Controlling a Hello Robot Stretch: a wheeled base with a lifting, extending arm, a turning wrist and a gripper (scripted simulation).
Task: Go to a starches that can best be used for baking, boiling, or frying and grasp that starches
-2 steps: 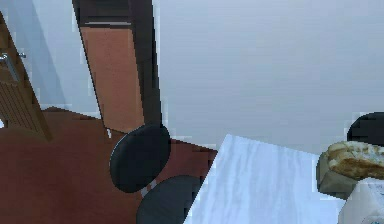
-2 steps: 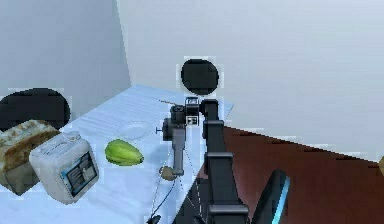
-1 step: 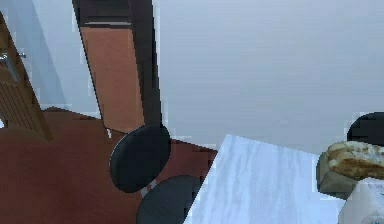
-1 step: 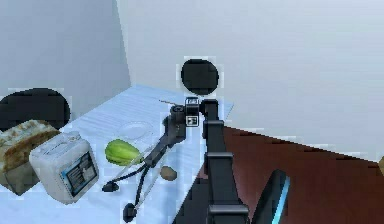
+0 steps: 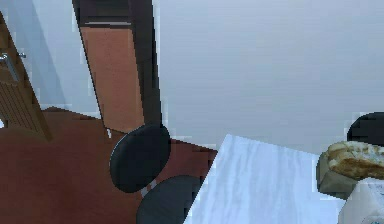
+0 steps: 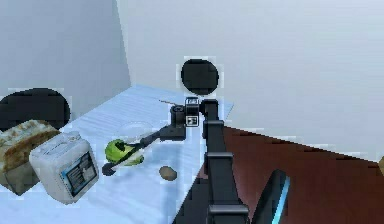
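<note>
Forward view, from the left:
- Wooden door [image 5: 18,90] at the edge.
- Tall brown panel [image 5: 120,70] in a dark frame against the pale wall.
- Dark round chair back [image 5: 140,158] over reddish-brown floor.
- White table [image 5: 260,180] reaching in from lower right.
- Crusty bread loaf [image 5: 350,165] on the table at the right edge.

Arm side view, from the left:
- Dark chair top [image 6: 35,105] behind the table's far-left end.
- Bread loaf [image 6: 22,150] on the white table [image 6: 150,105].
- White lidded container [image 6: 65,172] just in front of the loaf.
- Green round fruit [image 6: 115,147] on the tabletop.
- Gripper [image 6: 122,156]: thin fingers slanting down-left from the dark body, far end at the green fruit. Cannot be told whether anything is grasped, since the fruit rests on the table right there.
- Potato [image 6: 168,173]: small brown oval, lying on the tabletop. Placed to the right of and below the fingertips, apart from the green fruit, between the fingers and the arm. No contact with the fingers visible.
- Arm [image 6: 220,170]: dark bar rising from the bottom edge.
- Second round chair back [image 6: 198,75] beyond the table.
</note>
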